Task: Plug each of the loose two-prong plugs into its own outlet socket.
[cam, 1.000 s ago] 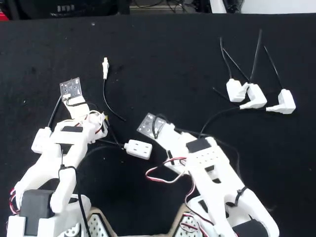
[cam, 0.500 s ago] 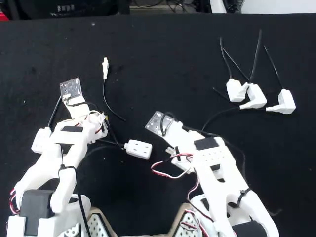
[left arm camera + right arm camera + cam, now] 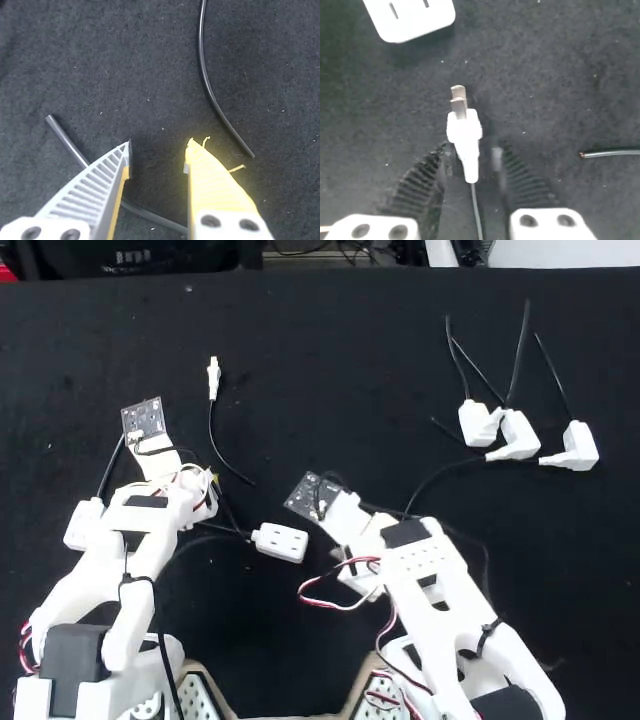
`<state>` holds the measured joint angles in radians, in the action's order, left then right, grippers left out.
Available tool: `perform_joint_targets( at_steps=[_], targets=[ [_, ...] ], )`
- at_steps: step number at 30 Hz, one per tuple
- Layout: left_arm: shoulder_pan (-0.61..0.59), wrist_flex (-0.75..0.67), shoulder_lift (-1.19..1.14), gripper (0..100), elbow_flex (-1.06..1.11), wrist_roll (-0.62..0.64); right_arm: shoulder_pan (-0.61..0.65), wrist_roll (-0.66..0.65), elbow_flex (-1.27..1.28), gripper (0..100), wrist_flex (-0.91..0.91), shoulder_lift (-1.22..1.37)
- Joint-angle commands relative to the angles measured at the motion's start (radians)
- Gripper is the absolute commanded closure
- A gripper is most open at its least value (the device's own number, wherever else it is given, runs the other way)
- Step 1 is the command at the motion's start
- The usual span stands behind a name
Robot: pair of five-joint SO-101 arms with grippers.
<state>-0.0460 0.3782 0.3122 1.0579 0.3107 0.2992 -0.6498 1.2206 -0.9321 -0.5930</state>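
Note:
My right gripper (image 3: 471, 149) is slightly open around a white two-prong plug (image 3: 464, 127), whose prongs point at the white outlet block (image 3: 410, 17) a short way ahead. In the high view the outlet block (image 3: 280, 542) lies at centre-front, with the right gripper (image 3: 335, 552) just to its right. The left gripper (image 3: 157, 145) stands open over bare black cloth with nothing between its fingers, and sits left of the block (image 3: 205, 495). Three more white plugs (image 3: 515, 435) lie together at the back right. A small plug (image 3: 212, 375) on a black cord lies at the back left.
A black cloth (image 3: 330, 340) covers the table. Thin black cords (image 3: 210, 85) run past the left gripper, and one cord end (image 3: 610, 152) lies beside the right gripper. The table's far edge borders dark equipment.
The right arm swung slightly to the right, then back left toward the outlet block. The left arm has kept still.

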Motion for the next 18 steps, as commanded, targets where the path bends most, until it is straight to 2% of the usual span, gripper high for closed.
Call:
perform_joint_targets(
  at_steps=[1, 7, 18],
  targets=[
    [-0.012, -0.012, 0.034, 82, -0.01, 0.0, 0.02, 0.003, -0.018, 85.1, -0.003, -0.019],
    [-0.012, -0.012, 0.034, 82, -0.01, 0.0, 0.021, 0.003, -0.004, 92.3, 0.049, -0.021],
    [-0.013, -0.012, 0.034, 82, -0.01, 0.0, 0.023, 0.012, 0.028, 92.3, 0.06, -0.021]
  ],
)
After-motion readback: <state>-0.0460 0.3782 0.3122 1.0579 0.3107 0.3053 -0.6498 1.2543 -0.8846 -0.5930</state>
